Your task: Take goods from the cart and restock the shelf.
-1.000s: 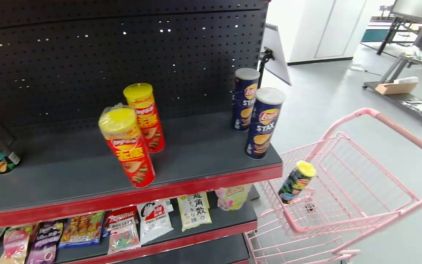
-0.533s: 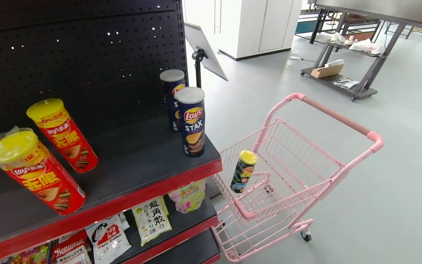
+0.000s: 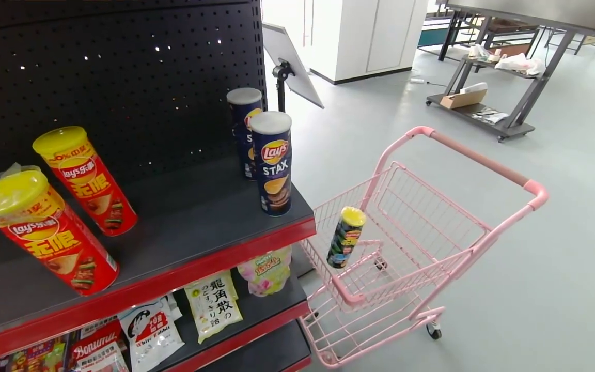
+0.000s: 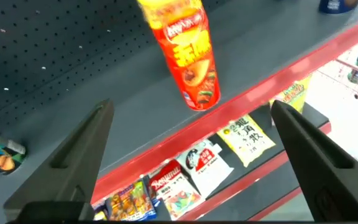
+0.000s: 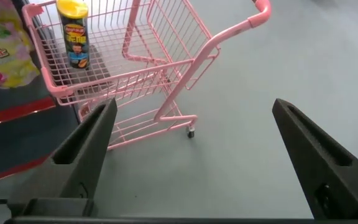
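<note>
2 grippers, both with jaws spread wide and nothing between them. The left gripper (image 4: pixel 191 104) hangs in front of the upper shelf board (image 3: pixel 189 222), apart from the cans on it. The right gripper (image 5: pixel 194 102) hangs over the grey floor (image 3: pixel 561 268) beside the pink cart (image 3: pixel 478 161), touching nothing.

Against 1 s ago, the head camera has swung toward the right, so the whole cart now shows and the left end of the shelf has slid out of view. Since 0.5 s ago the picture shifts only slightly. The goods keep their places: no can has left the cart or joined the shelf.

1 dark can with a yellow lid (image 3: pixel 345 237) stands in the cart's upper basket, at the side nearest the shelf. The upper board carries at least 5 cans: a dark can at the left end, 2 red cans with yellow lids, the front red can (image 3: pixel 44 237) near the red edge and the rear red can (image 3: pixel 88 181) behind it, and 2 dark blue cans at the right end, the front blue can (image 3: pixel 272 165) at the corner and the rear blue can (image 3: pixel 242 111) just behind. Snack bags (image 3: pixel 215 305) lie on the board below.
</note>
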Controlling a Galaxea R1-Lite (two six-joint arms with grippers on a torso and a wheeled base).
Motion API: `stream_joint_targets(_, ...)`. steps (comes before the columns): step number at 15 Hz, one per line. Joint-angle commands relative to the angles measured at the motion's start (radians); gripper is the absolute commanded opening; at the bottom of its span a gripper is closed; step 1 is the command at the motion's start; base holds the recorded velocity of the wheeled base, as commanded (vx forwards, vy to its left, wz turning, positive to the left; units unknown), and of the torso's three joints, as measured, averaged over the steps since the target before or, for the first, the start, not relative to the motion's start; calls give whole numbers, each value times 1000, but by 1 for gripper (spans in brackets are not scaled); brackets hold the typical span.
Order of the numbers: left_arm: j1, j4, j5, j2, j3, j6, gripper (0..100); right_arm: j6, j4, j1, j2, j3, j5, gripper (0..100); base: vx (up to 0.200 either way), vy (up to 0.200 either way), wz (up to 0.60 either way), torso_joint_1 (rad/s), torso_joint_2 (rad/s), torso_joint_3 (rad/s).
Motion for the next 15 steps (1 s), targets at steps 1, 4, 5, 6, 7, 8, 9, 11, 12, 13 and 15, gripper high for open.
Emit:
stream_joint_targets(1, -12, 4, 0, -37, 12, 0, 100, -2, -1, 0, -2, 5, 0, 100, 0, 0, 0, -154, 334, 203)
stream_joint_targets(4, -14, 2, 0, -34, 12, 0, 100, -2, -1, 0, -4, 10, 0, 100, 0, 0, 0, -147, 342, 198)
stream_joint_targets(5, -15, 2, 0, -34, 12, 0, 100, -2, -1, 0, -13, 18, 0, 100, 0, 0, 0, -144, 339, 203)
stream_joint_targets(6, -15, 2, 0, -36, 12, 0, 100, -5, -1, 0, -16, 21, 0, 100, 0, 0, 0, -144, 339, 203)
stream_joint_targets(7, -15, 2, 0, -36, 12, 0, 100, -11, -1, 0, -16, 21, 0, 100, 0, 0, 0, -149, 359, 207)
stream_joint_targets(8, -15, 2, 0, -34, 13, 0, 100, -17, -1, 0, -16, 21, 0, 100, 0, 0, 0, -134, 334, 222)
stream_joint_targets(9, -18, 2, 0, -31, 13, 0, 100, -17, -1, 0, -16, 21, 0, 100, 0, 0, 0, -134, 369, 212)
stream_joint_targets(11, -28, 2, 0, -30, 19, 0, 100, -17, -1, -1, -17, 21, -2, 100, 0, 0, 0, -151, 347, 215)
stream_joint_targets(12, -34, 2, 0, -28, 22, 0, 100, -17, -1, -1, -17, 24, -2, 100, 0, 0, 0, -149, 364, 222)
stream_joint_targets(13, -38, 2, 0, -28, 24, 0, 100, -17, -1, -1, -17, 25, -2, 100, 0, 0, 0, -144, 364, 217)
stream_joint_targets(15, -38, 2, 0, -28, 24, 0, 100, -17, -1, -1, -17, 25, -2, 100, 0, 0, 600, -149, 364, 224)
